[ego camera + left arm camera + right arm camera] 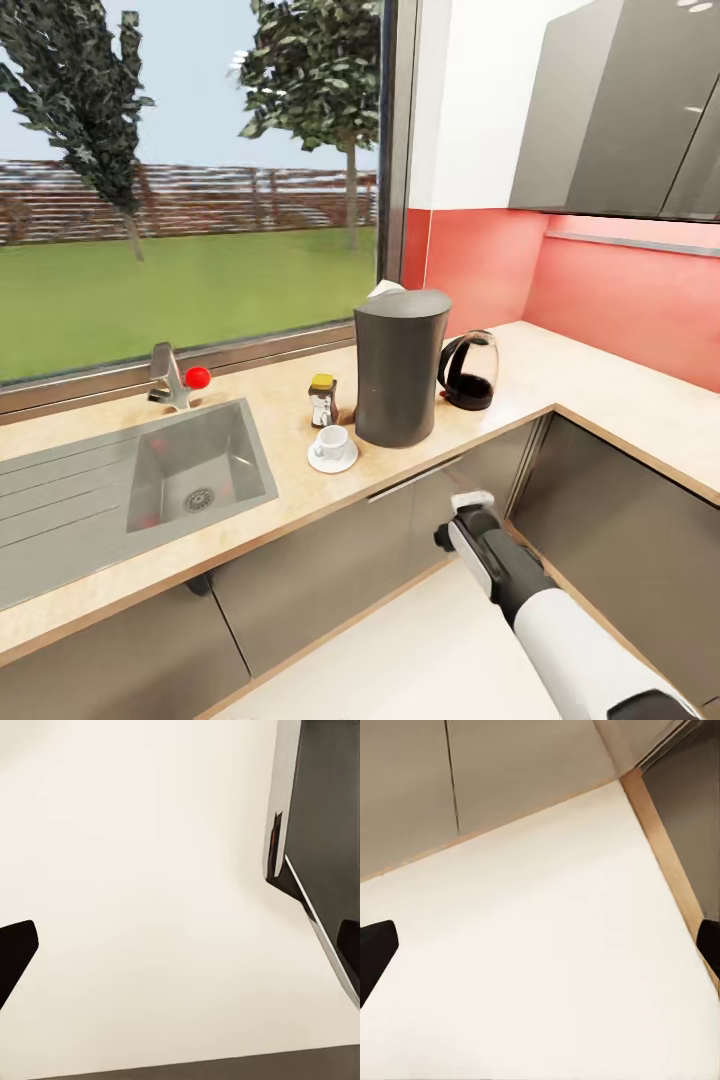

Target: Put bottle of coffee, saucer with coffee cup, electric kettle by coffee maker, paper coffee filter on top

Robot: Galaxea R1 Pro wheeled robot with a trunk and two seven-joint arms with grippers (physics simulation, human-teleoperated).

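Coffee maker (400,365) sits mid-countertop (290,400) in your head view, filter (385,289) on top, kettle (470,370) at 3 o'clock, bottle (322,400) at 9, cup (331,441) on saucer (332,459) at 8. Wrist views show floor (547,945); both claws' fingertips sit spread wide.

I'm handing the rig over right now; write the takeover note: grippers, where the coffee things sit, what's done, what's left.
Grippers: left gripper and right gripper are both open and empty, hanging over the pale floor.
On the kitchen countertop: the coffee maker stands upright with the paper coffee filter on its top. The bottle of coffee is just to its left, the coffee cup sits on the saucer in front of the bottle, and the electric kettle is to its right.
Done: every placement looks complete.
Left: nothing obvious; perhaps just confirm the filter rests steadily.
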